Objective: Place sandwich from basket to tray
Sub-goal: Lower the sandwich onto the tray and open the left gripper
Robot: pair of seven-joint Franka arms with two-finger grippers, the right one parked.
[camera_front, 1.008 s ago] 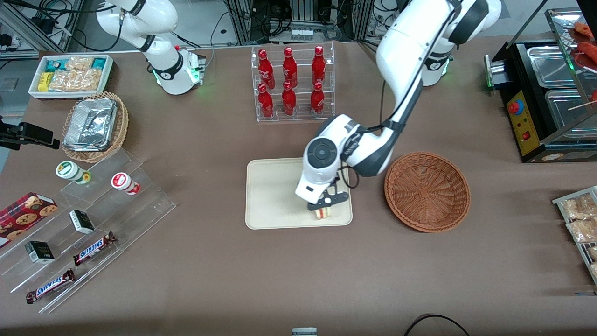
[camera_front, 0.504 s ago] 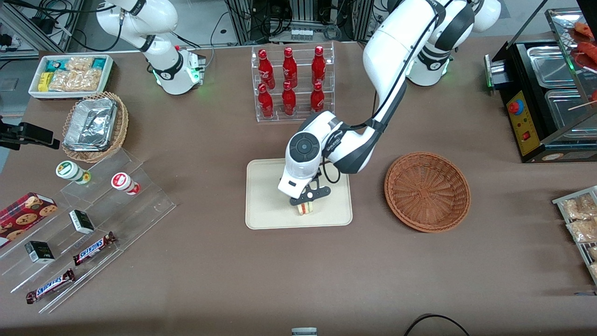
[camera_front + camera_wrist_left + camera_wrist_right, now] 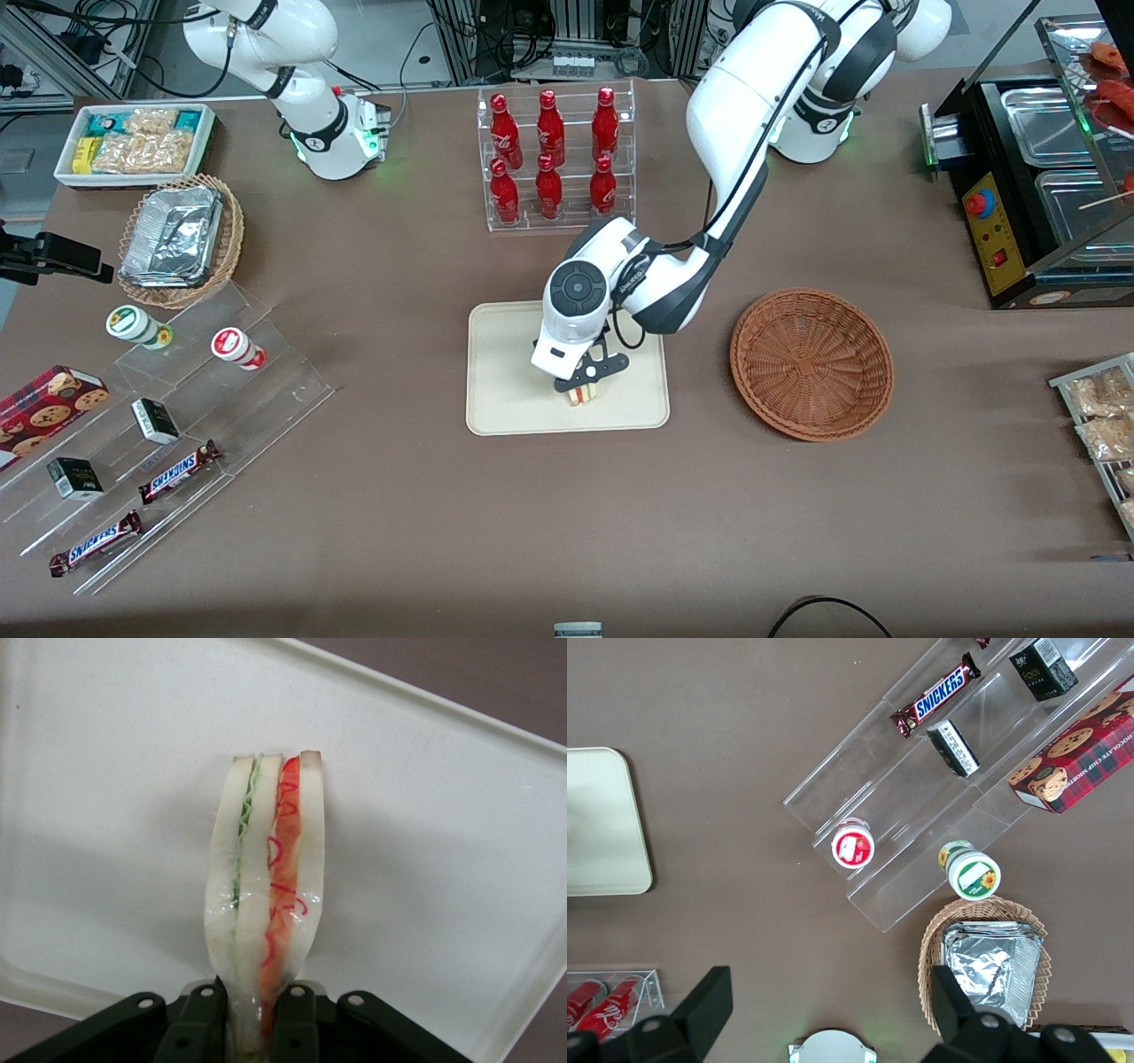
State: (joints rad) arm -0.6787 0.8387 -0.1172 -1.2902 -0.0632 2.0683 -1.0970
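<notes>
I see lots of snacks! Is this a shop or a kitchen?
Probably a lab set up like a snack shop. There is a rack of red bottles, chocolate bars on clear shelves, and a robot gripper holding a sandwich over a tray.

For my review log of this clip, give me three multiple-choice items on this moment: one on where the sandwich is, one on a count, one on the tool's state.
1. Where is the sandwich?
A. in the basket
B. over the tray, in the tool
C. on the bare table

2. How many red bottles stand in the clear rack?
A. four
B. six
C. eight

3. What is the tool doing?
A. shut on the sandwich
B. open above the basket
C. gripping a bottle

Key: 1 B, the wedge sits over the tray, while the basket holds nothing; 2 B, two rows of three; 3 A, the wrist view shows fingers pinching the bread.
</notes>
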